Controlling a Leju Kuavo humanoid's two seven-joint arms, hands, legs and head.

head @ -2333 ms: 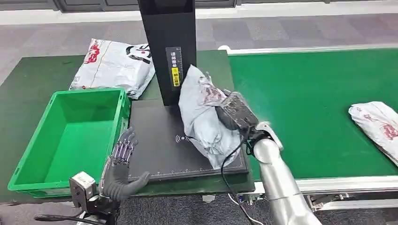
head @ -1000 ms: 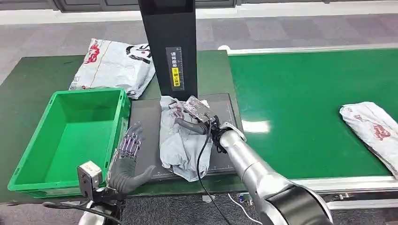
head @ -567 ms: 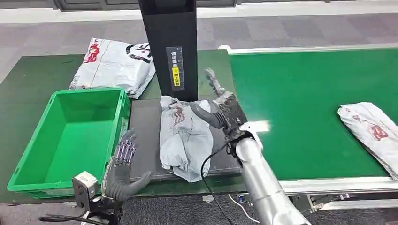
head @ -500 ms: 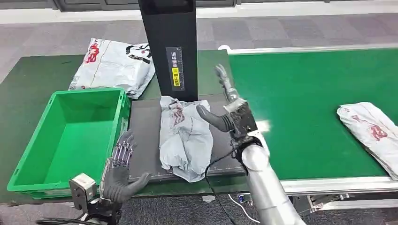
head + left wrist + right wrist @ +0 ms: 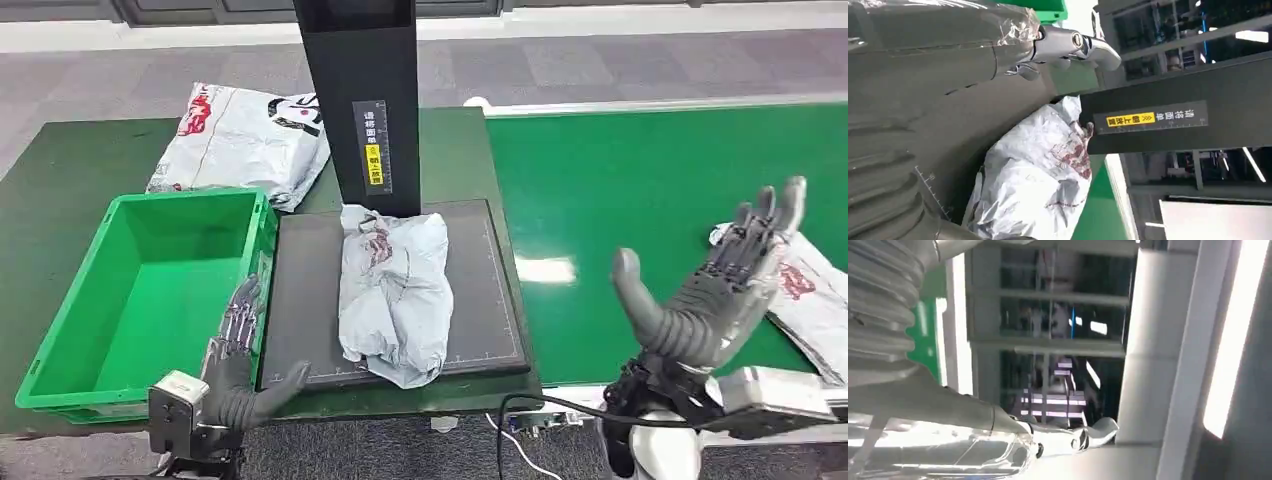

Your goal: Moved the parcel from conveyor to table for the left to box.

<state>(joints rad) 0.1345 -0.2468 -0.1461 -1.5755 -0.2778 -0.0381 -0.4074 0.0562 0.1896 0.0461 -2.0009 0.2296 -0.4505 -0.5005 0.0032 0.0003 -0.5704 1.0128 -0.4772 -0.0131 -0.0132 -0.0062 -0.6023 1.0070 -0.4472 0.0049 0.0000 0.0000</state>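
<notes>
Right hand [image 5: 715, 285] raised, fingers spread; parcel [image 5: 392, 290] apart

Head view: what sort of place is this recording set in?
Probably a parcel sorting station in a warehouse or test hall: a green conveyor belt carrying a bagged parcel, a black scanning stand over a pad, and a green crate.

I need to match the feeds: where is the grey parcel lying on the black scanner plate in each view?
Head view: the grey parcel lies mid-frame on the black plate, at the foot of the black column.
Left wrist view: the parcel fills the lower middle, beside the column.
Right wrist view: not in it.
Shared landmark: the yellow label on the column.
</notes>
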